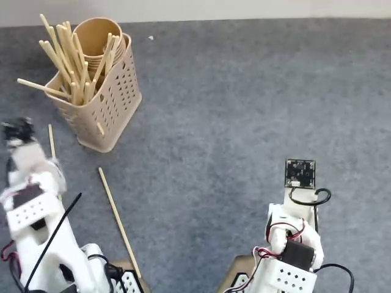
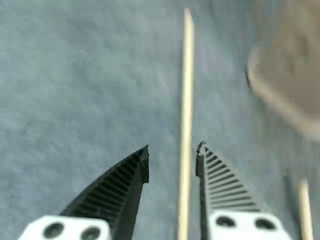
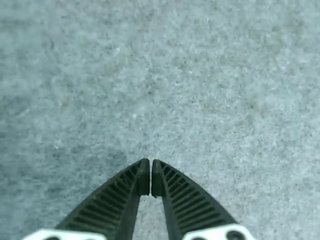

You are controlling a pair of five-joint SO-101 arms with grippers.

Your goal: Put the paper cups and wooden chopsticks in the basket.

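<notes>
The left gripper (image 2: 173, 147) has its jaws spread. A chopstick (image 2: 187, 90) lies in the gap between them on the grey carpet (image 2: 75, 75). It sits much closer to one finger (image 2: 220, 185) than to the other, and whether it touches that finger cannot be told. The stick runs straight ahead from the jaws, and its far end lies well beyond the tips. Nothing is pinched.

Off to the side of that closer finger, a second chopstick (image 2: 305, 210) lies on the carpet, apart from the first. In the high view this is the long stick (image 1: 119, 223) slanting across the carpet between the two arms.

Farther ahead of the left jaws, on the same side as the second stick, stands the basket (image 2: 290, 75), blurred in the left wrist view. The high view shows it as a beige perforated tub (image 1: 104, 116). It holds stacked paper cups (image 1: 98, 39) and a loose bundle of chopsticks (image 1: 67, 61) that stick out over the rim at many angles.

The right gripper (image 3: 150, 162) has its jaws pressed together, tips meeting, with nothing between them. Only carpet lies under and ahead of them. In the high view the right arm (image 1: 293, 244) sits well apart from the basket and from both loose sticks.
</notes>
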